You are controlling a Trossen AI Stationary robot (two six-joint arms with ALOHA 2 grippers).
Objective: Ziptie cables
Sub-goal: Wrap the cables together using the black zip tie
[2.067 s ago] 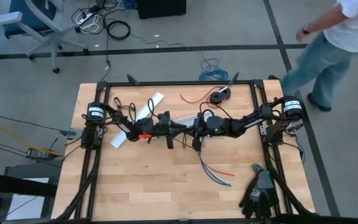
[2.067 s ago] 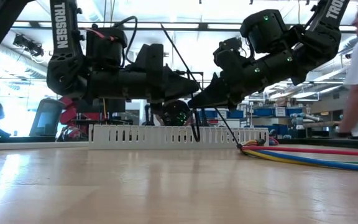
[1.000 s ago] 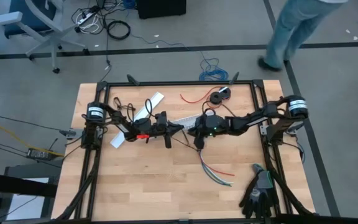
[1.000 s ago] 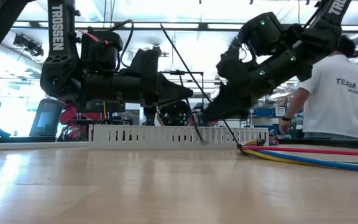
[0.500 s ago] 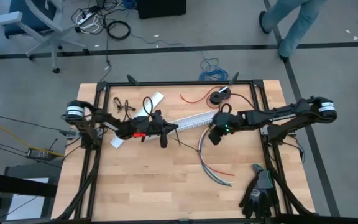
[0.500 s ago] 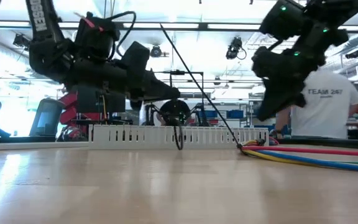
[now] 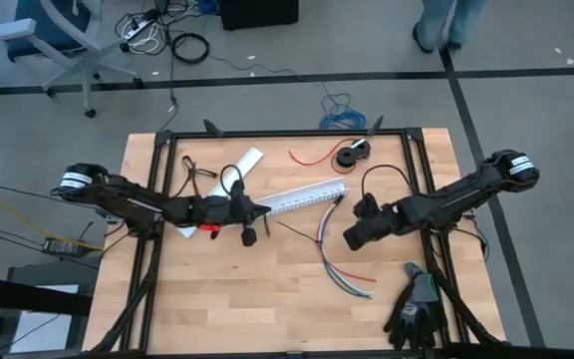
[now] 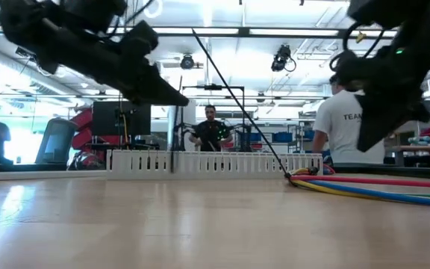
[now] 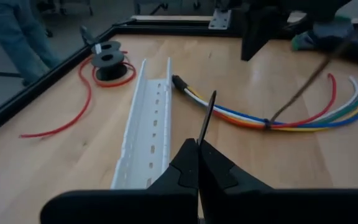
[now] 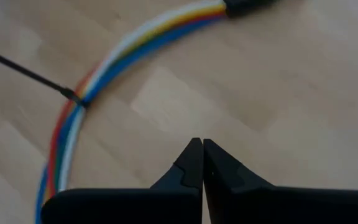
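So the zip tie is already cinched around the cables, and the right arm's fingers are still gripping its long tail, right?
Not quite. The zip tie is cinched around the cables, but the right gripper holds nothing: its fingers are shut and empty above the wood, clear of the tail, as the right wrist view shows.

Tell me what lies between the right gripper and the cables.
Only bare tabletop. In the right wrist view the shut right gripper hangs apart from the cables, light wood between them. The high view shows the same gap, gripper beside the bundle.
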